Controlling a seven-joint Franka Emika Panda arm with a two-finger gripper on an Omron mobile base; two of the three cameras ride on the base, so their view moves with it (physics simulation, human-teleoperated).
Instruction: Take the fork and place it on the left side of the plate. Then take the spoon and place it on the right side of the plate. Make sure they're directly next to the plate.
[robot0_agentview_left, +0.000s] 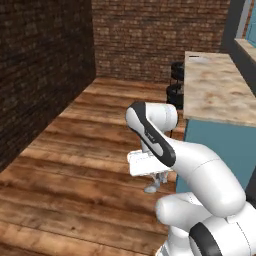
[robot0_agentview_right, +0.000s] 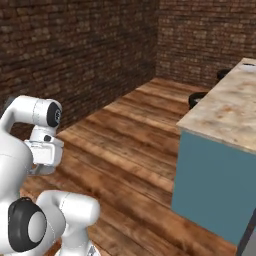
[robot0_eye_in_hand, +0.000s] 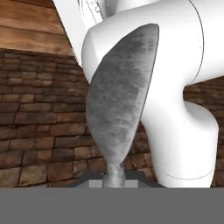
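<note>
My gripper (robot0_eye_in_hand: 114, 181) is shut on the spoon (robot0_eye_in_hand: 118, 109). The spoon's grey oval bowl rises large from between the fingertips in the hand view, in front of my own white arm. From the left base view the gripper (robot0_agentview_left: 159, 180) hangs low over the wooden floor, left of the counter, and the spoon (robot0_agentview_left: 150, 189) sticks out below it. The fork is out of view. A pale flat shape (robot0_agentview_left: 200, 59) lies at the counter's far end, too small to tell if it is the plate.
A long counter (robot0_agentview_left: 215, 90) with a light stone top and blue side (robot0_agentview_right: 215, 190) stands to the right. Two dark stools (robot0_agentview_left: 175, 92) stand by its far left side. Brick walls close the left and back, and open wooden floor (robot0_agentview_left: 75, 165) lies between.
</note>
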